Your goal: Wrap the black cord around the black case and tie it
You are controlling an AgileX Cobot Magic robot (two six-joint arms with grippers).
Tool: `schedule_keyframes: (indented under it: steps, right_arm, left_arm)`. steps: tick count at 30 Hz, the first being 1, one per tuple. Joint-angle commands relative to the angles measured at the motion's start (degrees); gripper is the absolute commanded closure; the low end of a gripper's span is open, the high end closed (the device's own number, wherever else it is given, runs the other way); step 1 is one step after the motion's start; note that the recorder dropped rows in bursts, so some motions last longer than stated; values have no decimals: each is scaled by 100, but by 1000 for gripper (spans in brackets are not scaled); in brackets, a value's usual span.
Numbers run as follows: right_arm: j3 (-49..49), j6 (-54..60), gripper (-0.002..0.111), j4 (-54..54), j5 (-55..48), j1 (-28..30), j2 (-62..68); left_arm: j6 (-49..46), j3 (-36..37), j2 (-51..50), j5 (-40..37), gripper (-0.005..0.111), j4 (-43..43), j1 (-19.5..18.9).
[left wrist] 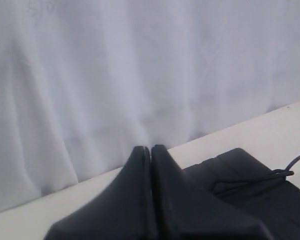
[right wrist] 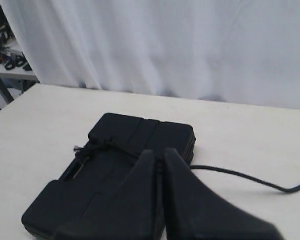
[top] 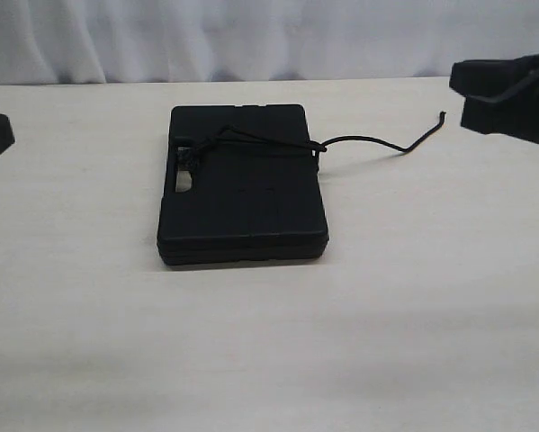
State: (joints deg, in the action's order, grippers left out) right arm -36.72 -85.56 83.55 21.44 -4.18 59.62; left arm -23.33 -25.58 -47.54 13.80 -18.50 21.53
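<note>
On the pale tabletop (top: 269, 360), near its middle, the black case (top: 242, 193) is being shown lying flat, its handle cut-out (top: 183, 183) turned toward the left side of the exterior view. The black cord (top: 368, 139) is being carried across the far part of the lid, and a knot (top: 190, 153) is being seen bunched just beside the cut-out, touching the case. From the case's right edge a loose tail is being trailed over the table. Its tip (top: 443, 114) is being lifted a little off the surface, near the right gripper (top: 456, 97) but apart from it.

That gripper is being held off to the right, well apart from the case. In its wrist view its fingers (right wrist: 139, 200) are being pressed together with only a thin seam between them and nothing caught, and the near edge of the case is being hidden behind them. The left gripper (left wrist: 150, 148) is being shown clenched in the same way, empty, with a corner of the case and a stretch of cord being glimpsed just past it. At the left edge of the exterior view only dark parts of that arm are being caught.

Behind the table a white curtain (top: 251, 36) is being seen hanging in folds. Past its edge, in the right wrist view, a grey bench (right wrist: 9, 74) with dark clutter (right wrist: 14, 61) is being glimpsed, too small to tell apart.
</note>
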Motion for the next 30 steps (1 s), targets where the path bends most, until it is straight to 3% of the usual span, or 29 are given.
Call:
schedule_keyframes:
  steps: [1, 11, 30]
  right_arm:
    - [91, 32, 104, -82, 221, 7, -648]
    - [104, -219, 104, -82, 425, 7, -1414]
    - [104, -337, 104, -82, 425, 7, -1512]
  left_arm:
    - [278, 24, 741, -164, 107, -28, 49]
    - [472, 24, 1838, -450, 107, -39, 49]
    - [519, 24, 1866, -484, 107, -10, 49]
